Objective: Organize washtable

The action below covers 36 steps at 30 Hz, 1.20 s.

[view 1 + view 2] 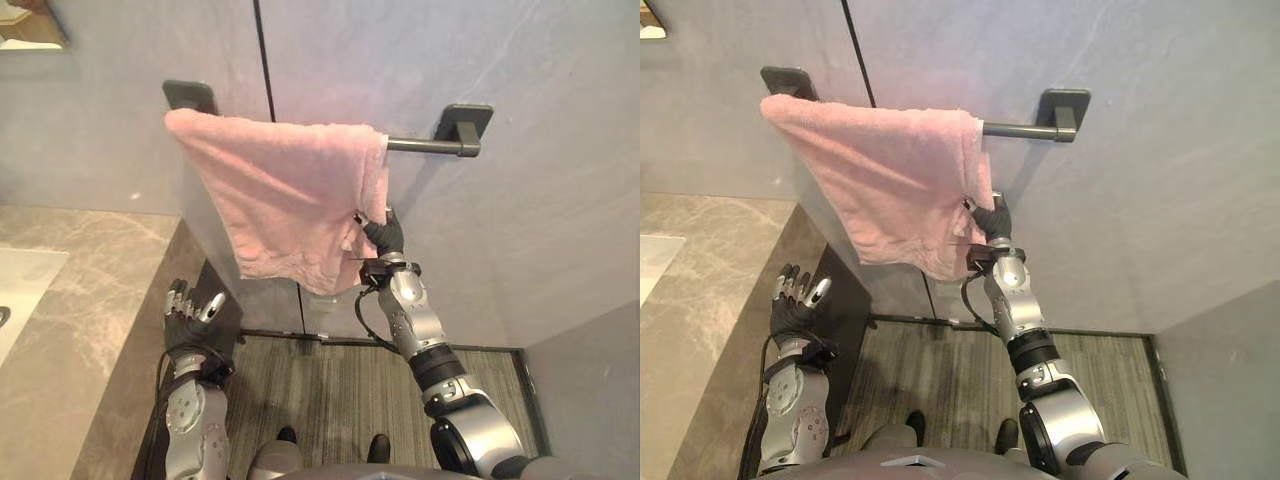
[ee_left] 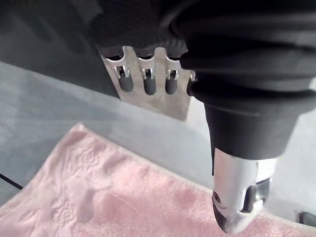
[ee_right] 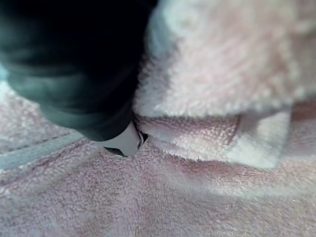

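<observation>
Right robot hand [image 1: 384,234] pressing into towel [image 1: 280,195] edge, just under rail [image 1: 420,146]; fingers buried in cloth, grip unreadable. Towel hanging bunched, skewed. Best done by easing cloth sideways along rail, not yanking down. Left robot hand [image 1: 188,316] hanging low, fingers relaxed, empty.

No text, label, number or sign can be read on the pink towel [image 1: 280,190], rail [image 1: 420,146], wall [image 1: 540,220] or tabletop [image 1: 80,300].
</observation>
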{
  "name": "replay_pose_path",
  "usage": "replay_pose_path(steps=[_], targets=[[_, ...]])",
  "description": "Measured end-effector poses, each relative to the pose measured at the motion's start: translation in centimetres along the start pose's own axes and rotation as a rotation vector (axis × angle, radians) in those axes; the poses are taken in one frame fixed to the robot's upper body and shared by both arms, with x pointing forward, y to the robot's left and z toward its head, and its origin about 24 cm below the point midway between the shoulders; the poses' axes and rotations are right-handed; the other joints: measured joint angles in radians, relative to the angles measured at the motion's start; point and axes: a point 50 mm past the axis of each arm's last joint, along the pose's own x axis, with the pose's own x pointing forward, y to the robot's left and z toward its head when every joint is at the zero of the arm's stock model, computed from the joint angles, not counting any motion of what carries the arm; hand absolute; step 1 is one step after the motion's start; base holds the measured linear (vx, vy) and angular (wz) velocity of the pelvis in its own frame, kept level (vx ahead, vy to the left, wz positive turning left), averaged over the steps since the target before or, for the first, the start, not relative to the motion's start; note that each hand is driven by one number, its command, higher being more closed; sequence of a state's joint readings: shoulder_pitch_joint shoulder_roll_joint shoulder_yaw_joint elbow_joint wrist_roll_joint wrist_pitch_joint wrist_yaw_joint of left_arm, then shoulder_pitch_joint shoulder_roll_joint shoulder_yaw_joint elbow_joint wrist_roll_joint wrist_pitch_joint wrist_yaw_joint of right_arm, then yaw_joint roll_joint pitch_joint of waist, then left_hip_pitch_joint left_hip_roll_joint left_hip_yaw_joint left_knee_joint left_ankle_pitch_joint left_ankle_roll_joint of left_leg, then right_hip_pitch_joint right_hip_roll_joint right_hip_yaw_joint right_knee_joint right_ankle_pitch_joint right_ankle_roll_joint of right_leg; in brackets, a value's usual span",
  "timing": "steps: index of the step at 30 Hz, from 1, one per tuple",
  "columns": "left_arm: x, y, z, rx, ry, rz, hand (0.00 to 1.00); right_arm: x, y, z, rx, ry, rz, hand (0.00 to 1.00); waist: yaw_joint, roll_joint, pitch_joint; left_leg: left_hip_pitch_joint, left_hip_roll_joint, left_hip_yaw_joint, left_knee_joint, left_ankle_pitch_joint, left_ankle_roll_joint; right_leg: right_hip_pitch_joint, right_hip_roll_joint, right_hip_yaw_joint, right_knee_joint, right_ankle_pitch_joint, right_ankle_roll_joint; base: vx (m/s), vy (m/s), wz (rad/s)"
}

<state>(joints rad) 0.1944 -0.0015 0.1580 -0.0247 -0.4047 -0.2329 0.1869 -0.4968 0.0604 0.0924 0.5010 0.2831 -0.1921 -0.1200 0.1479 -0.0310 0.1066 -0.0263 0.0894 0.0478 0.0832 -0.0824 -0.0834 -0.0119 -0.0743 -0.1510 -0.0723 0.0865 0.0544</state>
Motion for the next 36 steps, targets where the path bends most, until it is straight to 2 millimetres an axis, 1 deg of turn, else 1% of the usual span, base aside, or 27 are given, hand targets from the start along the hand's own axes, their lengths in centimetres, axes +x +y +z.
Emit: replay_pose_path(steps=[4, 8, 9, 12, 14, 15, 17, 18, 22, 24, 26, 30, 31, 33, 36], targets=[[0.3, -0.8, 0.8, -0.014, -0.038, -0.027, 0.0, -0.2, -0.9, 0.2, 0.007, -0.012, -0.034, 1.0, -0.005, 0.001, 0.0, 0.001, 0.0, 0.004, 0.0, 0.0, 0.0, -0.001, 0.0, 0.004, 0.0, 0.002, 0.001, 0.0, 0.001, -0.03], [0.8, -1.6, 1.1, -0.024, -0.056, -0.054, 0.0, -0.3, -1.5, 0.3, 0.012, -0.016, -0.06, 1.0, -0.009, 0.0, -0.001, 0.003, 0.0, 0.007, 0.0, 0.0, 0.0, -0.001, 0.0, 0.006, 0.0, 0.004, 0.0, 0.0, 0.0, 0.0], [0.8, -1.7, 1.1, -0.022, -0.057, -0.06, 0.0, -0.3, -1.5, 0.3, 0.013, -0.016, -0.063, 1.0, -0.01, 0.0, -0.001, 0.003, 0.0, 0.007, 0.0, 0.0, 0.0, -0.001, 0.0, 0.006, 0.0, 0.004, 0.0, 0.0, 0.0, 0.0], [0.8, -2.0, 1.1, 0.011, -0.061, -0.085, 0.0, -0.3, -1.5, 0.3, 0.014, -0.015, -0.064, 1.0, -0.027, 0.001, -0.001, 0.005, 0.0, 0.016, 0.0, 0.0, 0.0, -0.003, 0.0, 0.011, 0.0, 0.006, 0.0, 0.0, 0.004, -0.05], [1.1, -2.5, 1.3, 0.01, -0.074, -0.099, 0.0, -0.3, -1.5, 0.3, 0.014, -0.016, -0.064, 1.0, -0.028, 0.001, -0.001, 0.006, 0.001, 0.022, 0.0, 0.0, 0.0, -0.005, 0.0, 0.022, -0.004, 0.011, 0.001, -0.01, 0.007, -0.15], [1.4, -3.1, 1.6, 0.0, -0.089, -0.115, 0.0, -0.4, -1.5, 0.3, 0.013, -0.017, -0.06, 1.0, -0.028, 0.001, -0.001, 0.005, 0.001, 0.027, 0.0, 0.0, 0.0, -0.007, 0.0, 0.028, -0.008, 0.016, 0.0, -0.01, 0.008, -0.12], [1.9, -4.2, 2.1, -0.013, -0.111, -0.144, 0.0, -0.7, -1.2, 0.0, 0.001, -0.012, -0.042, 1.0, -0.033, 0.002, -0.002, 0.005, 0.001, 0.029, 0.0, 0.0, 0.0, -0.007, 0.0, 0.03, -0.01, 0.018, 0.0, -0.01, 0.006, -0.06], [2.2, -5.0, 2.4, -0.018, -0.124, -0.17, 0.0, -1.0, -1.0, 0.0, -0.001, -0.011, -0.029, 1.0, -0.034, 0.003, -0.002, 0.005, 0.001, 0.029, 0.001, 0.0, 0.0, -0.008, 0.0, 0.03, -0.01, 0.018, 0.0, 0.0, 0.0, 0.0], [3.0, -7.2, 3.4, 0.004, -0.174, -0.258, 0.0, -1.2, 0.4, -0.4, -0.012, 0.003, 0.037, 1.0, -0.056, 0.004, -0.002, 0.004, 0.002, 0.032, 0.001, 0.0, 0.0, -0.01, 0.0, 0.033, -0.012, 0.021, -0.001, 0.0, 0.0, -0.01], [3.1, -8.1, 3.7, 0.002, -0.19, -0.285, 0.0, -1.3, 0.6, -0.5, -0.007, 0.005, 0.053, 1.0, -0.058, 0.004, -0.002, 0.004, 0.002, 0.035, 0.001, 0.0, 0.0, -0.01, 0.0, 0.035, -0.016, 0.024, -0.002, 0.01, 0.001, -0.06], [3.3, -9.1, 4.1, -0.01, -0.208, -0.317, 0.0, -1.5, 1.4, -0.4, -0.01, 0.003, 0.088, 1.0, -0.059, 0.005, -0.003, 0.004, 0.002, 0.045, 0.001, 0.0, 0.0, -0.013, 0.0, 0.044, -0.017, 0.026, -0.002, 0.01, 0.002, -0.1], [3.6, -9.8, 4.7, -0.016, -0.231, -0.324, 0.0, -2.1, 2.1, -0.8, 0.019, 0.017, 0.143, 1.0, -0.072, 0.005, -0.003, 0.008, 0.002, 0.052, 0.001, 0.0, 0.0, -0.014, 0.0, 0.051, -0.017, 0.028, -0.003, 0.0, 0.004, -0.07], [3.7, -9.7, 4.8, -0.005, -0.238, -0.327, 1.0, -2.1, 2.6, -0.9, 0.016, 0.02, 0.163, 1.0, -0.079, 0.005, -0.004, 0.011, 0.003, 0.056, 0.001, 0.0, 0.0, -0.014, 0.0, 0.056, -0.017, 0.03, -0.003, -0.01, 0.007, -0.09], [3.8, -9.5, 4.9, 0.002, -0.241, -0.314, 1.0, -2.3, 2.9, -1.1, 0.009, 0.025, 0.185, 1.0, -0.085, 0.005, -0.004, 0.012, 0.003, 0.059, 0.001, 0.0, 0.0, -0.014, 0.0, 0.059, -0.017, 0.032, -0.003, -0.03, 0.008, -0.07], [3.9, -9.6, 5.0, 0.005, -0.246, -0.315, 1.0, -2.4, 3.2, -1.2, 0.004, 0.03, 0.2, 1.0, -0.085, 0.006, -0.008, 0.013, 0.003, 0.066, 0.001, 0.0, 0.0, -0.018, 0.0, 0.067, -0.017, 0.037, -0.003, -0.03, 0.006, -0.08]])
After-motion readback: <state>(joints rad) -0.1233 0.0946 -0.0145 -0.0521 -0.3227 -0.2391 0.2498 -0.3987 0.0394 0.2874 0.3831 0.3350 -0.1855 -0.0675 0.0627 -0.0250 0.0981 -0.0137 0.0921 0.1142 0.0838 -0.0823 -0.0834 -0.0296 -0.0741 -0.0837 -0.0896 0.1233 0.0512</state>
